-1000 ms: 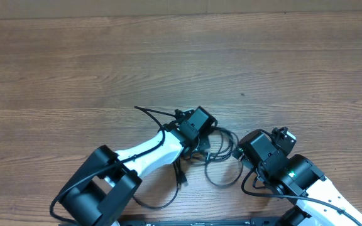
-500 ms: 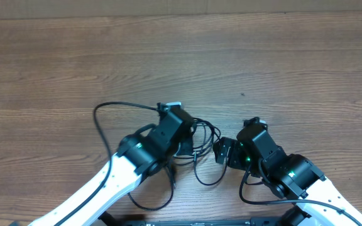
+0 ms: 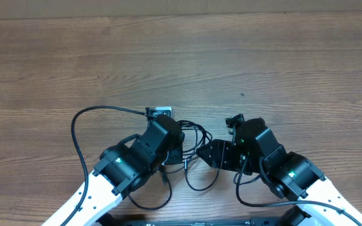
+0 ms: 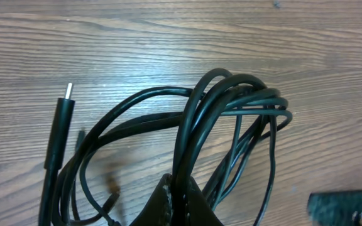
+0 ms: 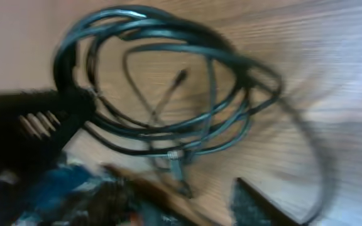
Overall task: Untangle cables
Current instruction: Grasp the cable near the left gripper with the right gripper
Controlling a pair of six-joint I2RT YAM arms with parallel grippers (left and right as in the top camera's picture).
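The cables (image 3: pixel 197 139) are thin black cords bunched in loops held up above the wooden table, between my two grippers. My left gripper (image 4: pixel 182 199) is shut on several strands of the bundle (image 4: pixel 244 103), which fans out above its fingertips. One straight plug end (image 4: pixel 60 129) with a metal tip lies to the left. In the overhead view the left gripper (image 3: pixel 178 150) sits mostly under its own wrist. My right gripper (image 3: pixel 209 154) is right beside the bundle, jaws apart. The right wrist view is blurred; the coiled cables (image 5: pixel 168 81) lie ahead of the right gripper (image 5: pixel 193 204), with a small plug end (image 5: pixel 178 166) near the gap.
The left arm's own thicker black cable (image 3: pixel 74 125) arcs over the table to the left, and another loop lies by the front edge (image 3: pixel 153 204). The right arm's cable (image 3: pixel 250 198) curls under its wrist. Bare wooden tabletop (image 3: pixel 263 56) stretches behind.
The left gripper has carried the bundle leftward while staying shut. The right gripper has moved left up to the bundle, and its jaws have narrowed.
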